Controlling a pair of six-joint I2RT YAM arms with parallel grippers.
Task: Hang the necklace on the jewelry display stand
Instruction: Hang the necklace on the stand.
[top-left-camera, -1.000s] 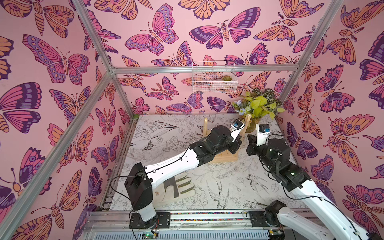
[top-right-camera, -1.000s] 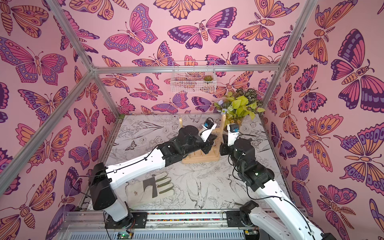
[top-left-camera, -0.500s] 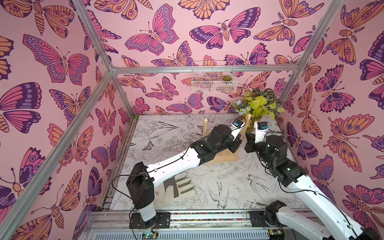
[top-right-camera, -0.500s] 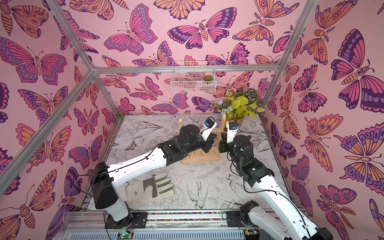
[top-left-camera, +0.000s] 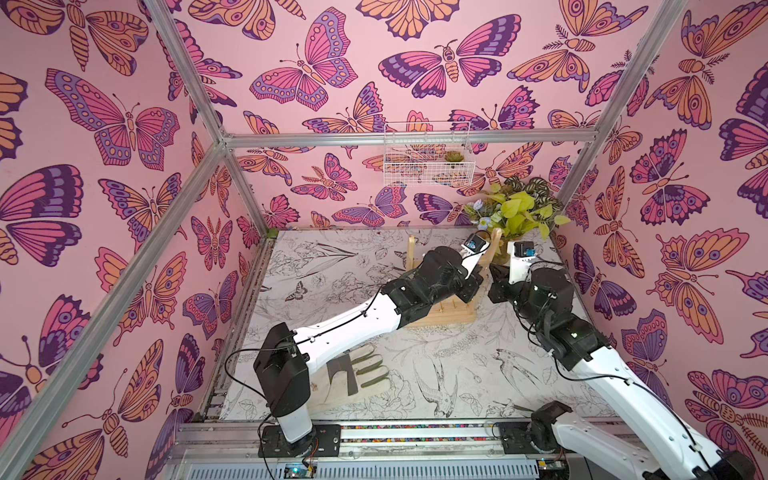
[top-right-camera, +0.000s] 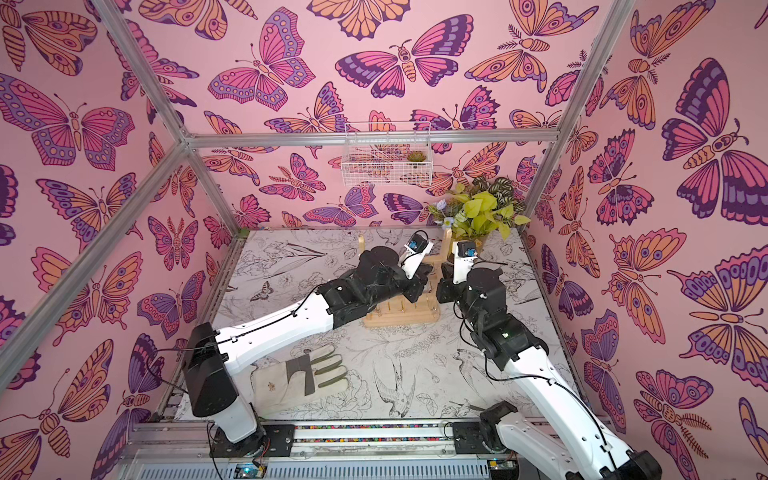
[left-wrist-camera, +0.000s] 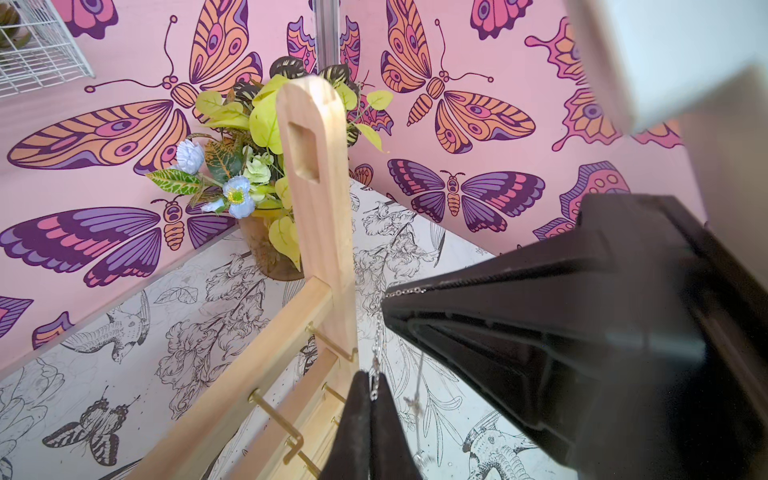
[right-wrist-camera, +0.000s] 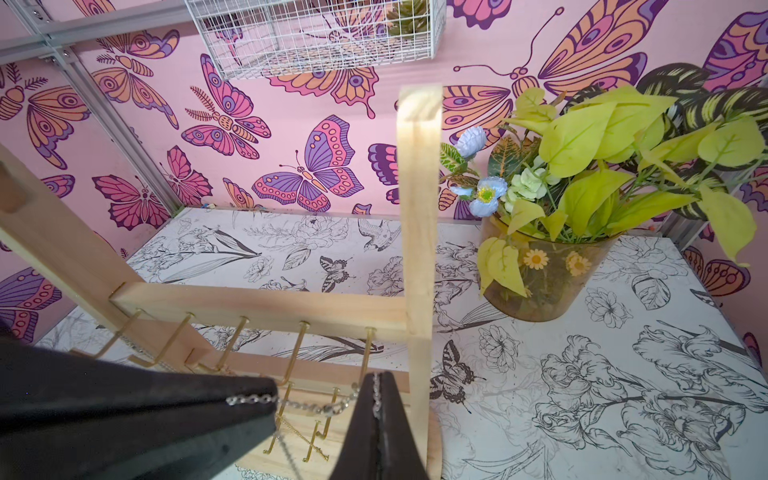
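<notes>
left tool (left-wrist-camera: 370, 399), right tool (right-wrist-camera: 376, 411): both clamped on thin silver-link necklace (right-wrist-camera: 307, 405) | stand (right-wrist-camera: 417, 208): pale wood, gold L-hooks (right-wrist-camera: 297, 349)

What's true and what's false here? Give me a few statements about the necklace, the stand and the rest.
The left fingers and the right fingers are both shut on the necklace. True.
The glove lies on the base of the stand. False: it lies on the table, apart from the stand.
The wire basket hangs on the back wall. True.
The plant stands at the table's front edge. False: it stands in the back right corner.
</notes>
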